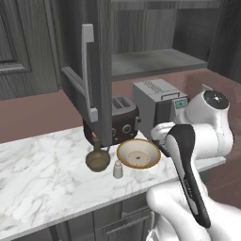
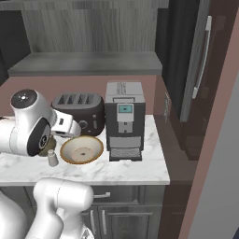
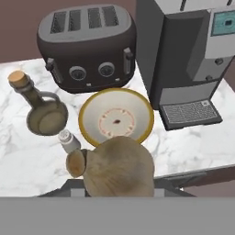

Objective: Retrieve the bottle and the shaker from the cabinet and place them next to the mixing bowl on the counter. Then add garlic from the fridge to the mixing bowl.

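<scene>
From behind the arm on its left, one camera looks forward and down across the marble surface (image 1: 42, 174) toward the open cabinet. Its partner, behind on the right, faces the same stretch, taking in the fridge (image 2: 196, 70) too. Both share the toaster (image 1: 123, 120), coffee machine (image 1: 157, 106) and mixing bowl (image 1: 138, 153). The hand camera hangs close above that bowl, looking steeply down.

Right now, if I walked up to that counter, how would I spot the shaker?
Find the tall grey coffee machine on the marble counter; the yellow-rimmed bowl sits beside it, in front of the dark toaster. The shaker stands just past the bowl, near the counter's front edge. It is small, pale and capped, unlike the round olive bottle with a cork behind it.
</scene>
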Tool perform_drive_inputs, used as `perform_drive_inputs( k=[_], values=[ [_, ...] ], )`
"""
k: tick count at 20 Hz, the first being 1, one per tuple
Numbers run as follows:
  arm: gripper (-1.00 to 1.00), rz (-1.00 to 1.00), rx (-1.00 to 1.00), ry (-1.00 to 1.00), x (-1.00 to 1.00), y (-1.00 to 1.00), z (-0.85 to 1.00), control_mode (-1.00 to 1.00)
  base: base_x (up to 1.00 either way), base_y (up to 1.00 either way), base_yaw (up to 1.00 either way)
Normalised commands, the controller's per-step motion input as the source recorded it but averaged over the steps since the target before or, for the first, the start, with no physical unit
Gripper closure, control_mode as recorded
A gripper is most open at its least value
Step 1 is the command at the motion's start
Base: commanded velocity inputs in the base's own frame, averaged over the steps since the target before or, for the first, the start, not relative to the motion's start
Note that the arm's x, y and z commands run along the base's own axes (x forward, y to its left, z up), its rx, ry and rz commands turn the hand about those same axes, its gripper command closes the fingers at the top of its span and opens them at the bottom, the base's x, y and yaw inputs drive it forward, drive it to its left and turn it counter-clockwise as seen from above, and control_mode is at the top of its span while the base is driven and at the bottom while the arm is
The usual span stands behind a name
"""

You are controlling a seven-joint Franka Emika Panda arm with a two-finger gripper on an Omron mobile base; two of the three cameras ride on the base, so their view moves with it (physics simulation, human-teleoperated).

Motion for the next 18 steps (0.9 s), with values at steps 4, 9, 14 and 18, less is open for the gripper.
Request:
perform_drive_inputs(
  k=[4, 9, 14, 18],
  values=[
    [1.00, 0.01, 0.00, 0.17, 0.39, 0.05, 0.01, -1.00, 0.00, 0.00, 0.00],
    [1.00, 0.00, 0.00, 0.29, 0.39, 0.00, -0.03, -1.00, 0.00, 0.00, 0.00],
    [1.00, 0.02, 0.00, 0.22, 0.45, 0.00, -0.29, -1.00, 0.00, 0.00, 0.00],
    [1.00, 0.01, 0.00, 0.04, 0.43, 0.00, -0.63, -1.00, 0.00, 0.00, 0.00]
  ],
)
